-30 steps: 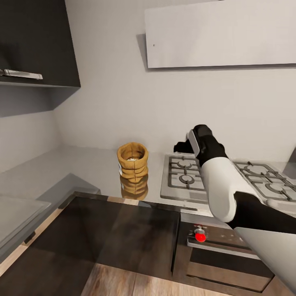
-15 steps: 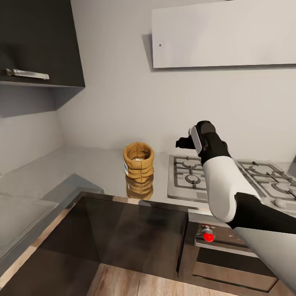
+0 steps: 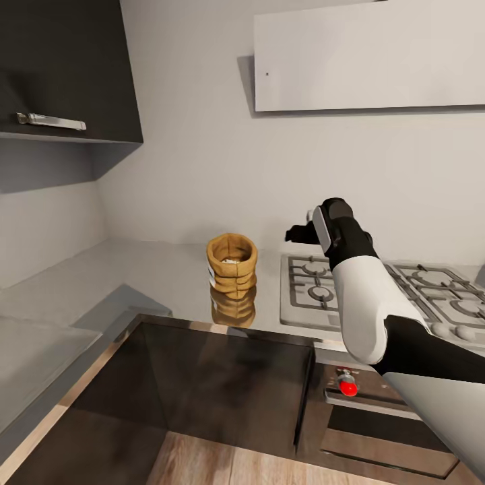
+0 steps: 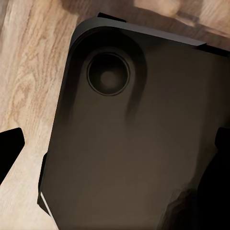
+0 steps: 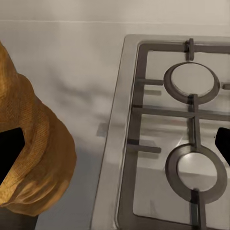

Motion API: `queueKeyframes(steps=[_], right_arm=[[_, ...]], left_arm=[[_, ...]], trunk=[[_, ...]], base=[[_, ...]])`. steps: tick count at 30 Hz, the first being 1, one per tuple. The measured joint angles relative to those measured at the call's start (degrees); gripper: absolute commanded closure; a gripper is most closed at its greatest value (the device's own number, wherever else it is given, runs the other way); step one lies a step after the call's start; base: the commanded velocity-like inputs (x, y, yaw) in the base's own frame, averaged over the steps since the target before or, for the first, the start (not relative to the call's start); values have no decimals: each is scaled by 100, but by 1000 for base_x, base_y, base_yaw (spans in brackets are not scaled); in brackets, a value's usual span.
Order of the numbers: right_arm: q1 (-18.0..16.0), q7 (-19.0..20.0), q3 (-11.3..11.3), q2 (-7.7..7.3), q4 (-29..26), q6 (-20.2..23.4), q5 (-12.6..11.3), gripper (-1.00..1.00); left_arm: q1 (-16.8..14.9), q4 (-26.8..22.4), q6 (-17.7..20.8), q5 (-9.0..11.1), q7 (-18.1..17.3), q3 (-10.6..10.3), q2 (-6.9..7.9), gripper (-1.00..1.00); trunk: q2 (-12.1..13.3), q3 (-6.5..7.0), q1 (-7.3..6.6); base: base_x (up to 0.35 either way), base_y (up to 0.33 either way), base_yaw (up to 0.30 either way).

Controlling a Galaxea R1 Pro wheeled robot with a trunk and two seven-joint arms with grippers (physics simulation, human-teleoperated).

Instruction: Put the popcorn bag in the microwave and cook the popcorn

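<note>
Far left in the head view: dark upper cabinet (image 3: 64,67) with a steel handle (image 3: 52,121), hung over the corner where the grey tabletop (image 3: 128,283) turns.

Below, toward the near edge: dark glossy cabinet fronts (image 3: 222,377) and a strip of wood floor (image 3: 222,468).

Middle of the tabletop: popcorn bag (image 3: 232,265), upright, mouth open, rolled rim on top, pale popcorn (image 3: 232,261) just visible inside, white label on its left side, mirrored in the glossy slab beneath. Stands just left of the steel gas hob (image 3: 377,289), apart from it.

Above and to the right on the wall: flat grey hood (image 3: 370,57).

Right arm (image 3: 367,296) reaching forward and leftward from the lower right corner, white forearm rising to a black wrist, raised over the hob's left burners. Right claw (image 3: 296,234) pointed toward the bag, near it but with open tabletop between, nothing held. In the right wrist view, fingertips (image 5: 9,148) set wide apart at opposite edges, bag (image 5: 28,153) close beside one of them, hob grates (image 5: 191,120) beside the other.

Under the hob: oven front with a red knob (image 3: 347,388).

Left wrist view: left claw (image 4: 115,153) aimed down at a dark rounded panel (image 4: 134,129) over wood floor (image 4: 28,72), fingers (image 4: 8,151) spread apart at the frame's sides, empty.
</note>
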Motion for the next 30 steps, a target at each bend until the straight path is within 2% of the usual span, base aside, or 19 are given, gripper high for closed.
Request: queueKeyframes(steps=[5, 25, 30], right_arm=[[0, -12, 0, 0, 26, 0, 46, -100], [0, 26, -8, 0, 71, 0, 11, -100], [26, 6, -15, 0, 87, 0, 28, -100]], left_arm=[[0, 0, 0, 0, 0, 2, 0, -100], [0, -1, 0, 2, 0, 1, 0, -100], [0, 0, 0, 4, 1, 2, 0, -100]], trunk=[[0, 0, 0], [0, 0, 0], [0, 0, 0]], base=[[0, 0, 40], [0, 0, 280], [0, 0, 86]])
